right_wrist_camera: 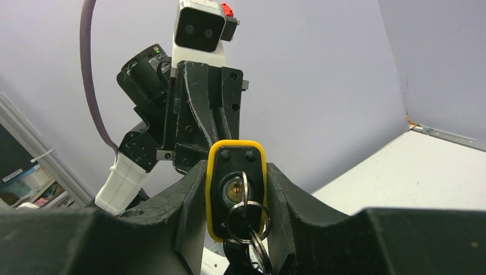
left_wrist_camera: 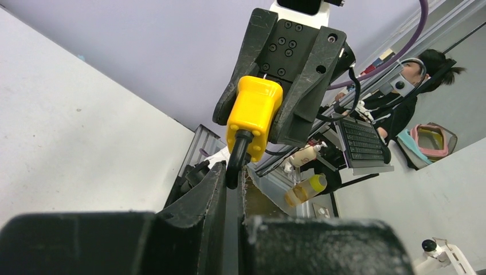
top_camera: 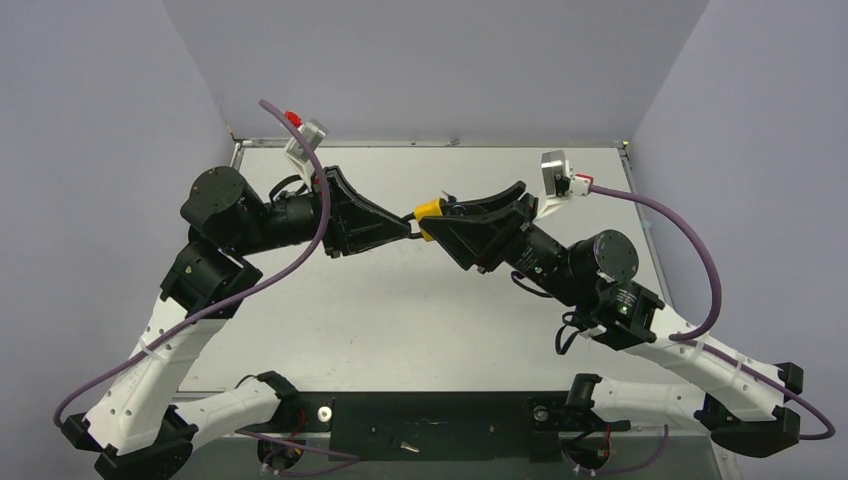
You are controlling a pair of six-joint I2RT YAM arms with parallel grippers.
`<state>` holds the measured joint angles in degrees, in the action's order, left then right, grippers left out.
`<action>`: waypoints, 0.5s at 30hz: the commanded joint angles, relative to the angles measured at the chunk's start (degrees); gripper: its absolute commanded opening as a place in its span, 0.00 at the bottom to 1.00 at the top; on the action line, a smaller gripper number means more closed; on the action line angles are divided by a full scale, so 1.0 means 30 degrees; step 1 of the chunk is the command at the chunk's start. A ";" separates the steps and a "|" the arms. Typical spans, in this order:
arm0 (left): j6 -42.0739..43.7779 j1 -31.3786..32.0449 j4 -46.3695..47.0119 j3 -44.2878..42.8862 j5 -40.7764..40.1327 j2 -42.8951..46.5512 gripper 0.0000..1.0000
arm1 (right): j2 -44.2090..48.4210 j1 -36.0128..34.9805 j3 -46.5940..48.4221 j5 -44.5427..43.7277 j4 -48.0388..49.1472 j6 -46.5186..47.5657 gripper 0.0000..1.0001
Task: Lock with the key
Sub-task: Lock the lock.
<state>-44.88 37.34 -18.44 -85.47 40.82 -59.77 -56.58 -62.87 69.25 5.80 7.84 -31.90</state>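
Two black grippers meet in mid-air over the one pale grey table point(top_camera: 400, 330). One yellow plastic-cased padlock point(top_camera: 428, 209) is held between them, well clear of the tabletop. From overhead the two arm bases sit nearest, then the left gripper point(top_camera: 408, 224) and right gripper point(top_camera: 432, 220) tip to tip at the centre; the keyhole and keys are hidden in that view.

The right wrist camera shows them. Closest, its two fingers point(right_wrist_camera: 192, 189) press against the sides of the padlock body. The body's black face has one silver key point(right_wrist_camera: 243, 189) seated in the keyhole, with one steel key ring point(right_wrist_camera: 247, 220) through it and further keys dangling below (their number cannot be told, as the frame edge cuts them). Beyond stands the left gripper.

The left wrist camera gives the opposite side. Nearest, its two fingers point(left_wrist_camera: 206, 195) are pressed together on the single black shackle point(left_wrist_camera: 236, 157), which runs up into the yellow body. The right gripper clamps that body behind. Farther off, only this view catches one seated person point(left_wrist_camera: 412, 80), one dark keyboard point(left_wrist_camera: 361, 137) and two bottles point(left_wrist_camera: 306, 190).
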 commanded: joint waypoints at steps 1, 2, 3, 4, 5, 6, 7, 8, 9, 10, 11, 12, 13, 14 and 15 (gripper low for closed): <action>-0.1911 0.0259 0.5496 -0.0102 -0.0644 -0.1208 0.00 | -0.2185 -0.1895 -0.0455 0.2435 -0.4676 0.0795 0.00; -0.1979 0.0263 0.5484 -0.0213 -0.0636 -0.1263 0.00 | -0.2225 -0.1983 -0.0384 0.2374 -0.4728 0.0836 0.00; -0.1991 0.0252 0.5467 -0.0261 -0.0673 -0.1377 0.00 | -0.2298 -0.2158 -0.0367 0.2160 -0.4818 0.0926 0.00; -0.2050 0.0259 0.5469 -0.0428 -0.0680 -0.1421 0.00 | -0.2310 -0.2217 -0.0398 0.2091 -0.4858 0.0977 0.00; -0.2070 0.0280 0.5486 -0.0515 -0.0677 -0.1505 0.00 | -0.2364 -0.2283 -0.0433 0.1987 -0.4946 0.1012 0.00; -0.2158 0.0303 0.5493 -0.0653 -0.0696 -0.1572 0.00 | -0.2372 -0.2314 -0.0517 0.1975 -0.4980 0.1018 0.00; -0.2226 0.0349 0.5580 -0.0744 -0.0747 -0.1682 0.00 | -0.2423 -0.2324 -0.0580 0.1973 -0.4984 0.0986 0.00; -0.2278 0.0382 0.5599 -0.0952 -0.0775 -0.1763 0.00 | -0.2417 -0.2368 -0.0752 0.1967 -0.4955 0.0976 0.00; -0.2301 0.0457 0.5599 -0.1055 -0.0833 -0.1912 0.00 | -0.2427 -0.2395 -0.0829 0.1963 -0.4890 0.0909 0.00; -0.2296 0.0538 0.5608 -0.1293 -0.0877 -0.2011 0.00 | -0.2419 -0.2415 -0.1063 0.1977 -0.4879 0.0893 0.00; -0.2296 0.0716 0.5601 -0.1416 -0.0961 -0.2231 0.00 | -0.2376 -0.2418 -0.1161 0.1944 -0.4834 0.0860 0.00; -0.2244 0.0872 0.5566 -0.1720 -0.1014 -0.2345 0.00 | -0.2320 -0.2406 -0.1432 0.1909 -0.4807 0.0854 0.00; -0.2152 0.1254 0.5385 -0.1908 -0.1185 -0.2637 0.00 | -0.2234 -0.2414 -0.1536 0.1861 -0.4765 0.0842 0.00; -0.1790 0.1693 0.5179 -0.2363 -0.1302 -0.2797 0.00 | -0.2191 -0.2420 -0.1709 0.1824 -0.4758 0.0831 0.00; -0.1588 0.1947 0.4754 -0.2873 -0.1609 -0.3101 0.00 | -0.2099 -0.2406 -0.1791 0.1781 -0.4738 0.0822 0.00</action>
<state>-48.58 37.82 -13.61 -87.55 41.54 -63.48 -56.21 -65.73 69.87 -2.52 8.93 -28.99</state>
